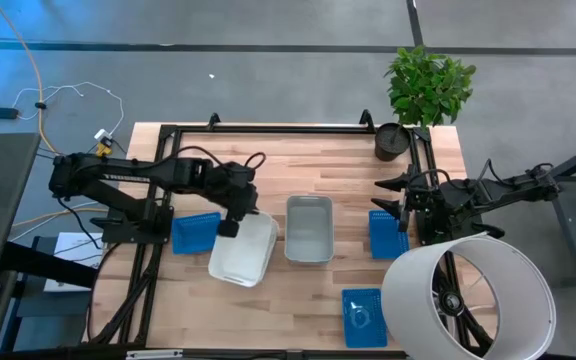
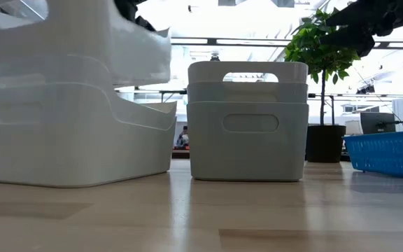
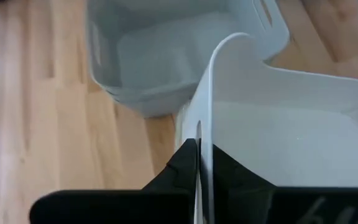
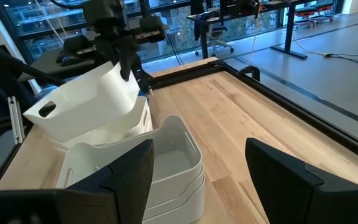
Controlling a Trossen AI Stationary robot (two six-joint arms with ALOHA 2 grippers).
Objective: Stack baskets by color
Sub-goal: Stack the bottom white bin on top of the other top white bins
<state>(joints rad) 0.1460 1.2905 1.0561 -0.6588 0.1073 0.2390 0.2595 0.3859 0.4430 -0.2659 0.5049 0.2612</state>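
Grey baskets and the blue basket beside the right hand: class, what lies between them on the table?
Nothing: in the high view, only bare wooden table separates the grey baskets from the blue basket beside the right hand.

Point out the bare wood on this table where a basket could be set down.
Free: the far strip between the grey basket stack and the plant pot; the near strip between the white baskets and the near blue basket. Crowded: the left side, where the left gripper clamps a white basket's rim.

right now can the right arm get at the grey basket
Probably yes: the right gripper is open beside the grey basket with bare table between. The left gripper is shut on the white basket.
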